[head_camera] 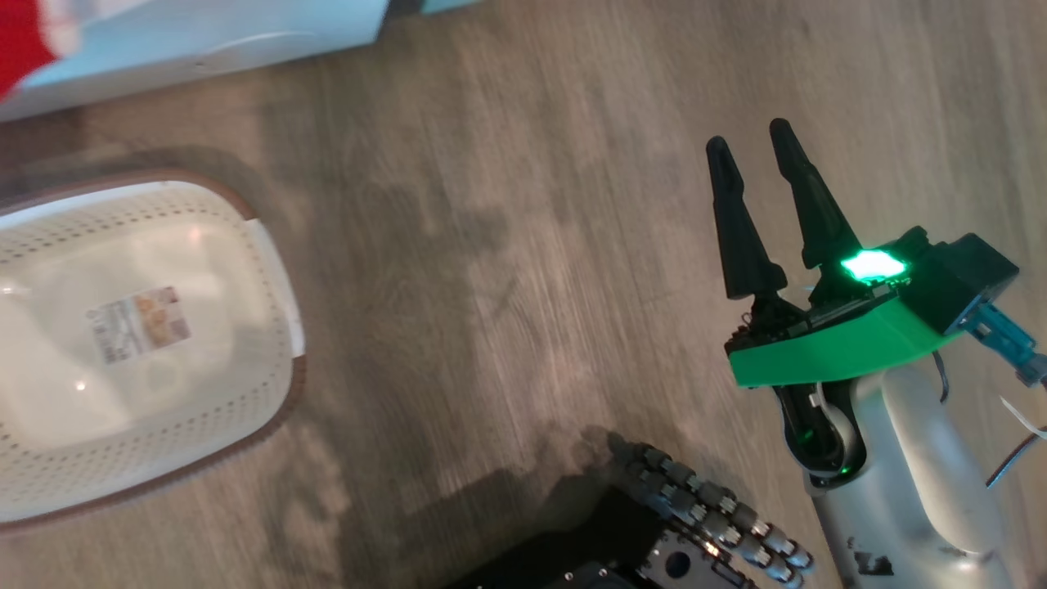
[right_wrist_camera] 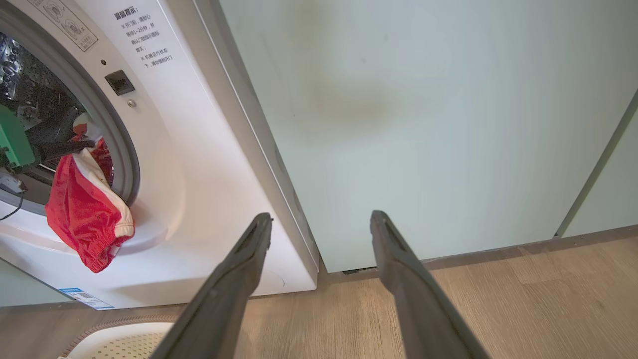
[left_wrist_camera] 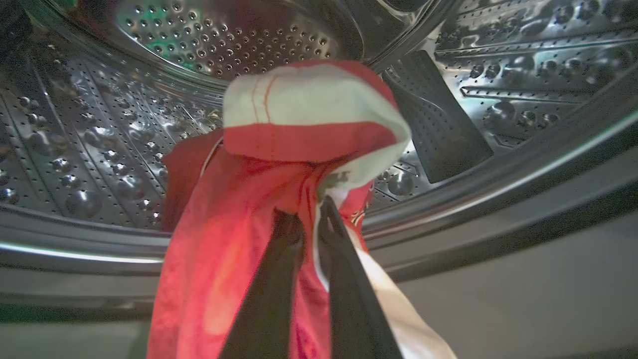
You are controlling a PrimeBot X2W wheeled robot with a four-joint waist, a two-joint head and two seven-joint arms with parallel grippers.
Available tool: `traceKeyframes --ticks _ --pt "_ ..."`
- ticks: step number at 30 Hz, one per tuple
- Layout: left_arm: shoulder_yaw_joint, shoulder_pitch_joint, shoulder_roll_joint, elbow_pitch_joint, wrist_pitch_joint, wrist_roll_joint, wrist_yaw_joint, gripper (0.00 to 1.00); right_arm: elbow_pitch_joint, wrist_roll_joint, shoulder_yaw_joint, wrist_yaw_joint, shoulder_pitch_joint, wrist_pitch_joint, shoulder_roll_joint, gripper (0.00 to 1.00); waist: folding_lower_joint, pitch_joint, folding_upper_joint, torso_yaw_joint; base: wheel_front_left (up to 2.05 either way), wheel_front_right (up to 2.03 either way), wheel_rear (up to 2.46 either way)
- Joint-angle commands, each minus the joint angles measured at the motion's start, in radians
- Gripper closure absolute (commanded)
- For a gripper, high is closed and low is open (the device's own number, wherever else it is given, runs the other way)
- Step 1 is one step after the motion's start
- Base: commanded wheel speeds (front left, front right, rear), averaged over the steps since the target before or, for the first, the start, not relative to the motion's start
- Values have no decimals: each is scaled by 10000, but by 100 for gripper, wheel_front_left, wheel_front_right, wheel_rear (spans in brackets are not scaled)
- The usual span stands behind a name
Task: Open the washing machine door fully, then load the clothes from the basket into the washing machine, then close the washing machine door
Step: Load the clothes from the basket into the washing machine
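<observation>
Left gripper [left_wrist_camera: 308, 209]: clenched on the clothes [left_wrist_camera: 299, 144]. The red-and-white bundle is bunched just past the fingertips and the rest trails back under the fingers. The steel inside of the washing machine [left_wrist_camera: 99, 149] lies ahead of and around the tips. Judgement: held high so the fabric clears the door ring before release.

Basket [head_camera: 245, 393]: bare bottom, label showing, so this is likely the last item.

Right gripper [head_camera: 750, 135]: jaws spread, grasping nothing, floor [head_camera: 507, 245] beneath it, machine front off to its left. Probably parked clear of the loading arm.

Below me lies a grey-brown wood-grain floor [head_camera: 507, 245]. Ahead I see a pale mint-green cabinet panel [right_wrist_camera: 423, 124] standing on it. A dark seam [right_wrist_camera: 595, 165] parts it from a second panel [right_wrist_camera: 615, 194], and a brown skirting strip [right_wrist_camera: 498, 248] runs along their foot.
</observation>
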Motion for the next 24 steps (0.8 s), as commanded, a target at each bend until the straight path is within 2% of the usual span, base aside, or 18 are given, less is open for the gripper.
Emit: traceKeyframes --ticks 1,7,10,17,20,24 --pt "310 -617 687 -220 190 23 -8 100 -335 142 220 0 21 -89 -5 0 -2 393 0 -411 0 0 0" --pt "377 -1779 1424 97 803 221 17 100 -363 498 472 0 -93 -90 -5 0 -2 856 0 -931 0 0 0" --pt "449 -2409 1592 217 784 273 75 100 -399 629 549 0 -157 -90 -5 0 -2 1084 0 -1114 0 0 0" --pt "408 -3864 1515 486 25 452 100 100 -487 829 755 0 -277 -91 -5 0 -2 1499 0 -1372 0 0 0" --pt "541 -4375 1226 725 -617 391 318 100 -523 841 769 0 -272 -91 -5 0 -2 1604 0 -1364 0 0 0" --pt "253 -4931 1091 912 -1638 800 340 100 -632 835 817 0 -299 -91 -5 0 -2 1711 0 -1333 0 0 0"
